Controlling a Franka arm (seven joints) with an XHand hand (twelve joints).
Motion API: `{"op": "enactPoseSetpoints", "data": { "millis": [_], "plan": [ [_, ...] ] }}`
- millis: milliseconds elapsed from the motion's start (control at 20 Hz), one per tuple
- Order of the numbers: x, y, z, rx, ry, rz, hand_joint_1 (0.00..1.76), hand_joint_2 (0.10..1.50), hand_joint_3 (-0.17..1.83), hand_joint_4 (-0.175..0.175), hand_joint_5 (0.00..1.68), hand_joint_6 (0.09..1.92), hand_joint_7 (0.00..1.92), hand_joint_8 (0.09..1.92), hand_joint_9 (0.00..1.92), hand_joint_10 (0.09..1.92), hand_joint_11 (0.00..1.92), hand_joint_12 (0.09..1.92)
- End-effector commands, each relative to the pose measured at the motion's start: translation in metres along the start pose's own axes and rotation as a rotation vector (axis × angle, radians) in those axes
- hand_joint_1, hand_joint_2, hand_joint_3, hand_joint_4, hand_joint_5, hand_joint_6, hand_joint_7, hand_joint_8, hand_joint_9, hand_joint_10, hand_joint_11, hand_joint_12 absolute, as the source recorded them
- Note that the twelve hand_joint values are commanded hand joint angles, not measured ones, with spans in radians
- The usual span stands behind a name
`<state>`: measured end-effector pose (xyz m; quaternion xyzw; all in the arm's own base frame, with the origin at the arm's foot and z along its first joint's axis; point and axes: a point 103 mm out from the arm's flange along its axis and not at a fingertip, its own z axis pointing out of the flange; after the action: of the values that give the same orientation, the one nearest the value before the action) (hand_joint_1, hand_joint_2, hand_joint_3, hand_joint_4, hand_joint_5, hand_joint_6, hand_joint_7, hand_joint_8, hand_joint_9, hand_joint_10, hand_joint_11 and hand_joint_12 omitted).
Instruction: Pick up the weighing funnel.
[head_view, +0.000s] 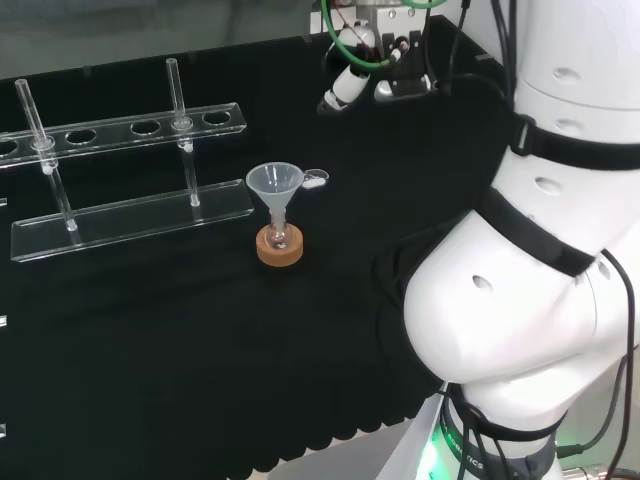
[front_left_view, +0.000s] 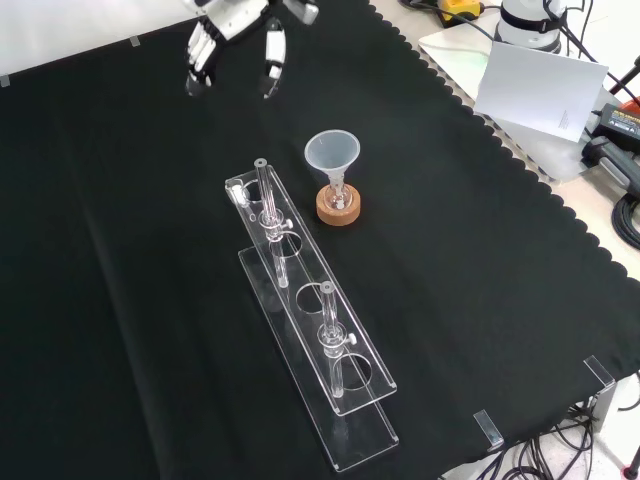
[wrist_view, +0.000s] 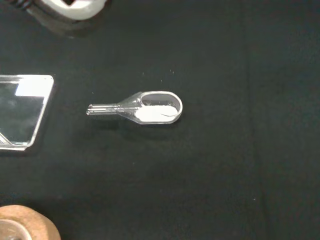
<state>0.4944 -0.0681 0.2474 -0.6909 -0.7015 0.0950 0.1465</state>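
Weighing funnel (head_view: 316, 179): where is it, head view?
> Flat on the cloth (head_view: 200, 350), just beside the funnel (head_view: 275, 185) rim on the view's right. Well apart from the hand (head_view: 345, 92), which hangs over the far edge. Nothing between the fingers and the piece.

Front view, finger state?
> Fingers (front_left_view: 272, 55) hang down, slack and spread, with nothing in them. The funnel on its cork ring (front_left_view: 338, 205) is well below them in the view, a bit right. The rack's near end is about as close to them.

Wrist view?
> It lies on its side under the palm, touching no finger. The stem (wrist_view: 102, 109) points at the rack base corner and the bowl (wrist_view: 160, 106) faces up. White powder (wrist_view: 155, 114) is in the bowl. Cork ring is near, not touching.

How will it handle?
> My read: light, stiff, slick. Can't tell glass from plastic, so treat it as fragile. It sits low on the cloth, so the fingertips must get right down beside it, and it may skate if nudged from one side only.

Where to grip?
> Pinch across the bowl's two long walls, near the neck, thumb opposite the fingers. I'd avoid the stem: it's thin, and the loaded bowl would likely swing down. Keep it level on the lift or the powder spills.

Progress?
> Pick not yet made. Next is the descent onto the bowl.
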Motion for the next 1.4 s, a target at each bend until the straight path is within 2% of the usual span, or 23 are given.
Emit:
{"op": "enactPoseSetpoints", "data": {
  "millis": [50, 450, 800, 1200, 1400],
  "plan": [
    [-0.007, 0.045, 0.028, 0.009, 0.021, -0.033, 0.83, 0.71, 0.34, -0.051, 0.57, 0.11, 0.39, 0.73, 0.71, 0.58, 0.50, 1.28],
    [-0.002, 0.064, 0.059, 0.052, -0.024, -0.034, 0.84, 0.69, 0.39, -0.049, 0.57, 0.15, 0.41, 0.72, 0.71, 0.55, 0.50, 1.26],
    [0.003, 0.073, 0.080, 0.092, -0.061, -0.011, 0.84, 0.66, 0.43, -0.040, 0.54, 0.25, 0.31, 0.74, 0.57, 0.62, 0.40, 1.31],
    [0.011, 0.073, 0.099, 0.092, -0.124, 0.010, 0.83, 0.65, 0.45, -0.033, 0.51, 0.35, 0.28, 0.75, 0.51, 0.66, 0.34, 1.33],
    [0.015, 0.071, 0.108, 0.106, -0.149, 0.013, 0.83, 0.64, 0.45, -0.026, 0.49, 0.48, 0.25, 0.77, 0.47, 0.69, 0.31, 1.34]
  ]
}}
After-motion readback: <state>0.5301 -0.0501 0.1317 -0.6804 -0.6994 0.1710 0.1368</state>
